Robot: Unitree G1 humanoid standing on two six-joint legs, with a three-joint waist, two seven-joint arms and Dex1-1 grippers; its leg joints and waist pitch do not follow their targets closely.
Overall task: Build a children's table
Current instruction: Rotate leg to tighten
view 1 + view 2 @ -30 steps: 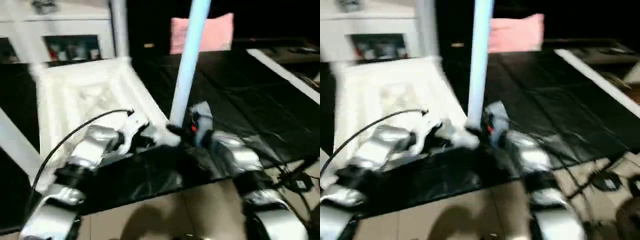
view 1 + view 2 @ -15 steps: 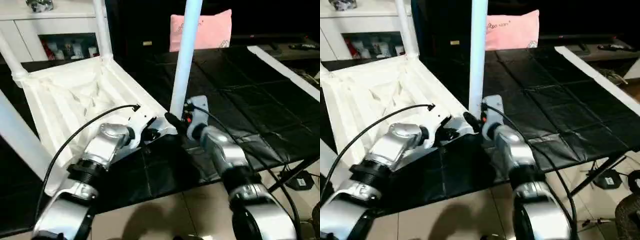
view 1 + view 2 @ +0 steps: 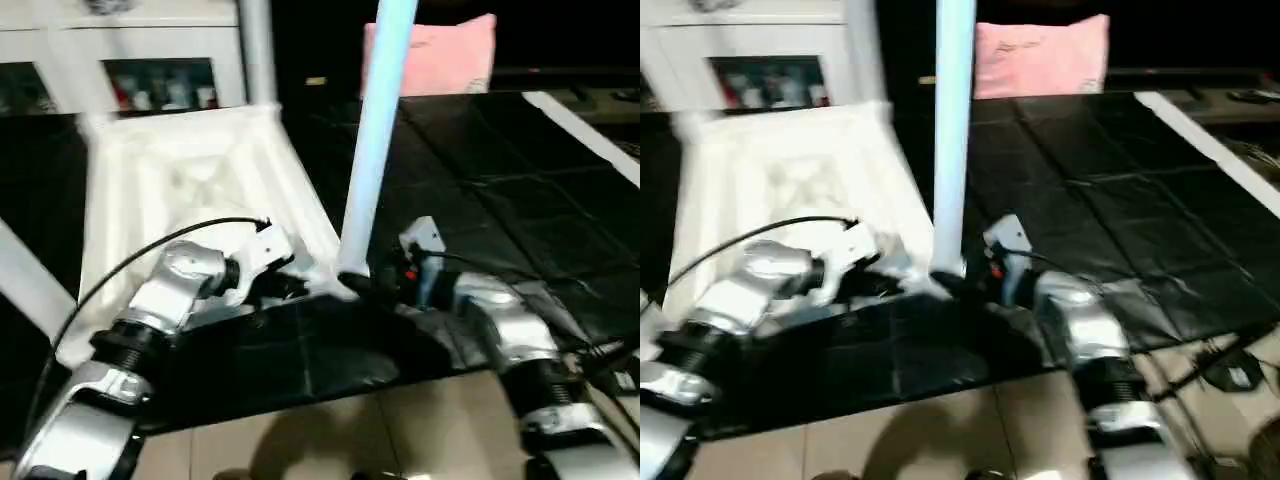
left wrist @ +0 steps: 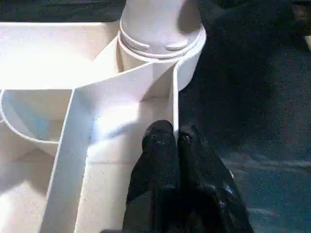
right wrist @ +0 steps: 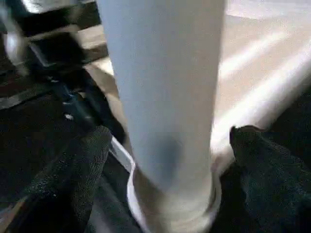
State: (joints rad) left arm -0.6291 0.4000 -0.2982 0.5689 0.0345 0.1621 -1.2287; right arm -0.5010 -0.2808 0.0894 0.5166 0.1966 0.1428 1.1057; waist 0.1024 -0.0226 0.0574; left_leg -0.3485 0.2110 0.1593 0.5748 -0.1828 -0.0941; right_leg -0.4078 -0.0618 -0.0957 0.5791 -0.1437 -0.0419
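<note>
Nearest us, our forearms: we see both silver arms reaching forward over the front edge of the black tabletop (image 3: 500, 200).
Left gripper (image 4: 174, 138): we have its two black fingers pressed together, clenched on a thin white rib wall of the table's underside, just beside the corner socket (image 4: 160, 46).
Right gripper (image 5: 165, 145): our fingers (image 5: 73, 165) stand spread on either side of the tube leg, one apart from it, the other close by the socket rim; we cannot tell whether that one touches.
Near leg (image 3: 375, 140): we see it standing almost upright, seated in the near corner socket between our two grippers.
Children's table (image 3: 190, 190): it lies upside down on the black surface, ribbed underside facing up.
Other legs: another white tube (image 3: 257, 50) rises from the far corner; a third (image 3: 30, 280) slants off at our left.
Farther back: pink pillow (image 3: 440, 55) beyond the black surface, and white cabinet (image 3: 130, 50) with glass doors behind the table.
</note>
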